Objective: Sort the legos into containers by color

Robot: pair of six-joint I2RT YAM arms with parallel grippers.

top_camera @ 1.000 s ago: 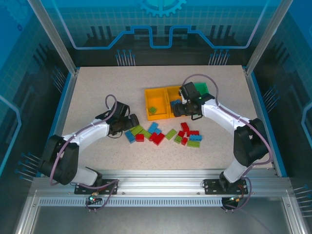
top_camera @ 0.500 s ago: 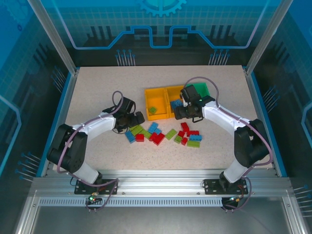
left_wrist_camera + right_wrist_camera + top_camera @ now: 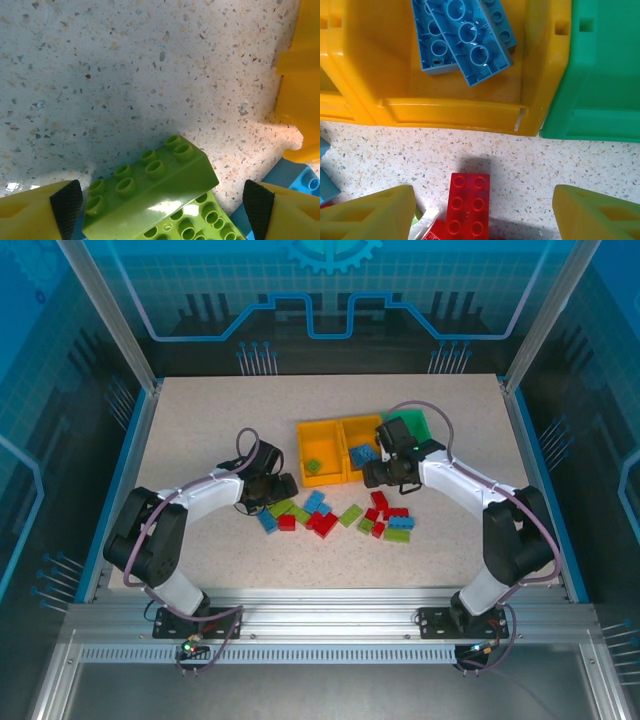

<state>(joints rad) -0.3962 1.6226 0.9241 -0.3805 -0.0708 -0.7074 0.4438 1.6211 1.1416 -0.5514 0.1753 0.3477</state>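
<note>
Three containers (image 3: 320,424) are sitting joined in a row toward the far middle of the table (image 3: 200,430). From left to right they go yellow, yellow, green. The left yellow bin (image 3: 303,455) is holding one green piece (image 3: 313,466), and the middle yellow bin (image 3: 455,110) is holding a couple of blue bricks (image 3: 465,42). The rest of the legos (image 3: 335,515) are lying scattered on the table just near of the bins, between the two arms.

The left gripper (image 3: 162,205) is hanging low over the left end of that pile with its jaws spread wide. A lime green brick (image 3: 150,182) is lying right between its fingers (image 3: 30,215), angled across the gap. There's clear space to one pad, so nothing's getting pinched. A second lime piece (image 3: 200,222) is sitting right against it, with a blue brick (image 3: 295,177) just beyond.

The right gripper (image 3: 485,212) is hovering just near of the middle yellow bin, jaws spread too and gripping nothing. A red brick (image 3: 467,202) is lying flat on the table between its fingers (image 3: 600,215), touching neither. The green bin (image 3: 605,75) is sitting just to the far right of it.
</note>
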